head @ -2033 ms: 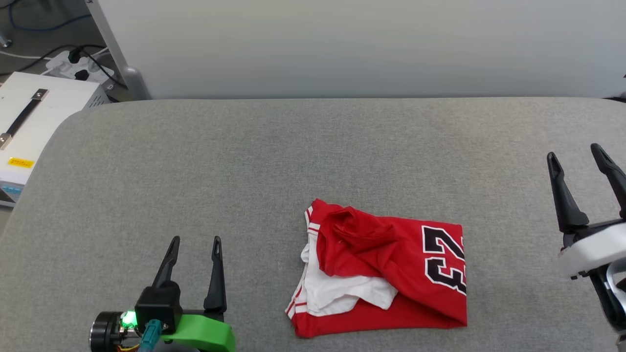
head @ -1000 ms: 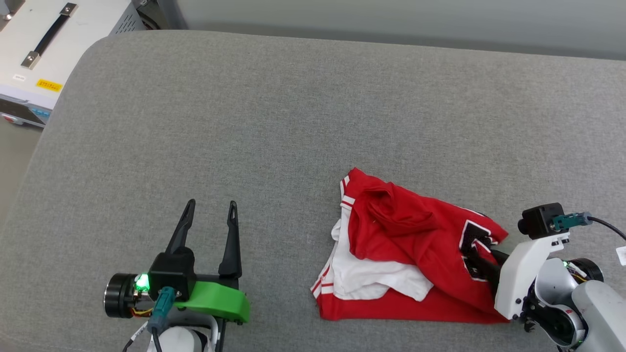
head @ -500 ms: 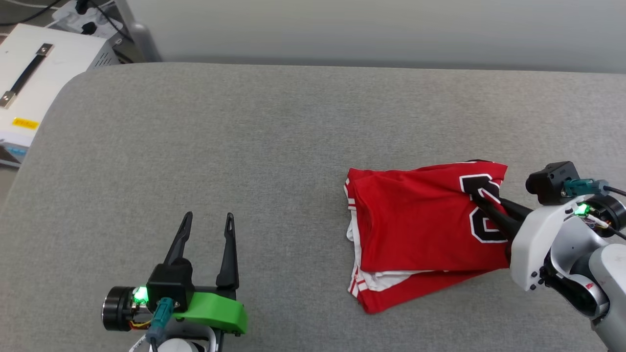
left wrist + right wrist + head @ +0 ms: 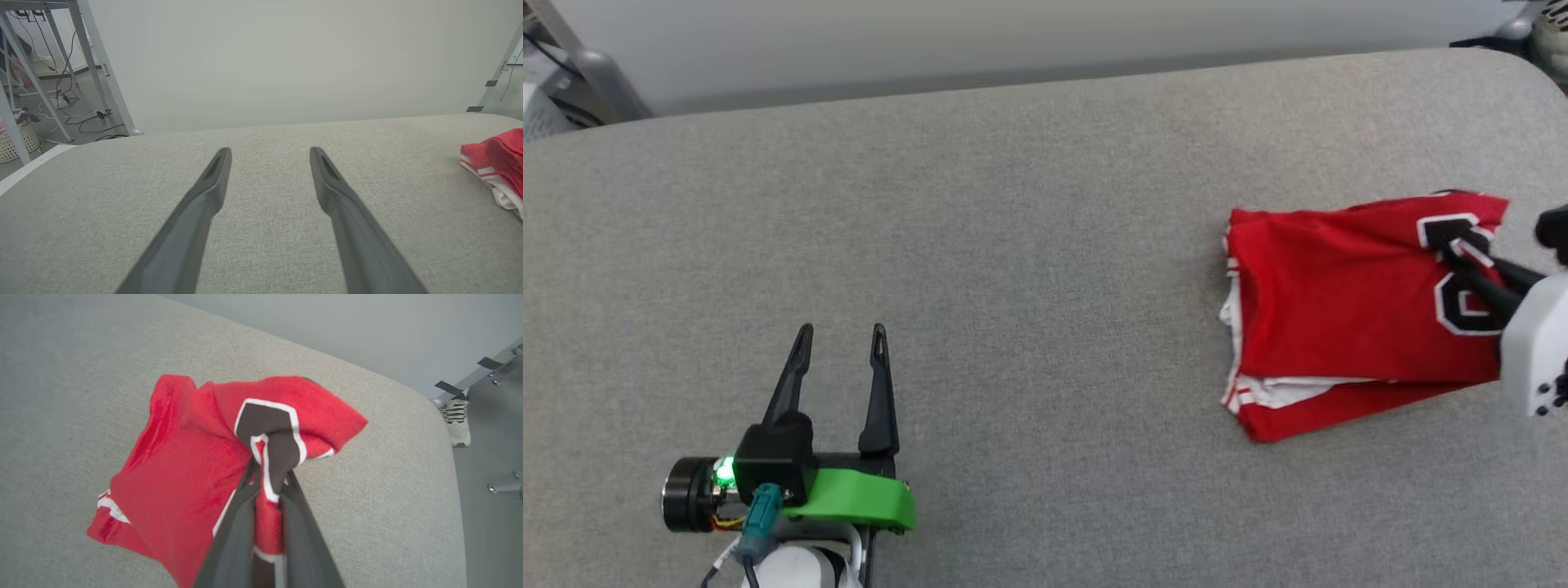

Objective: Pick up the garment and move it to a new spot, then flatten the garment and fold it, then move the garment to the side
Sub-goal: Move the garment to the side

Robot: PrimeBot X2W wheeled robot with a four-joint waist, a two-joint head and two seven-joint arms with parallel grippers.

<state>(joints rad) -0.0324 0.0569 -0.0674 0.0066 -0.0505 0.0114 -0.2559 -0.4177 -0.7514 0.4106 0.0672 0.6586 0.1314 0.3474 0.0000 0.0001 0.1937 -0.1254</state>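
Note:
The garment [image 4: 1339, 302] is a bunched red jersey with white trim and black numerals, at the right side of the grey padded table [image 4: 1013, 245]. My right gripper [image 4: 1462, 249] is shut on a pinch of its cloth at the numerals. In the right wrist view the garment [image 4: 184, 469] hangs from the right gripper [image 4: 267, 477], its far end trailing on the table. My left gripper [image 4: 837, 331] stands open over bare table at the lower left, far from the cloth. In the left wrist view the left gripper [image 4: 269, 153] holds nothing, and the garment [image 4: 496, 167] shows at the right edge.
The table's rounded right corner [image 4: 429, 412] is close to the garment, with floor, a shoe [image 4: 457, 416] and chair legs beyond it. A pale wall [image 4: 1013, 33] runs behind the table. Metal frame legs [image 4: 102, 69] and cables stand off the table's left.
My right gripper has closed on the garment's numeral end and pulled it to the right, stretching the bunch flatter. The head camera has turned. The left gripper stays open.

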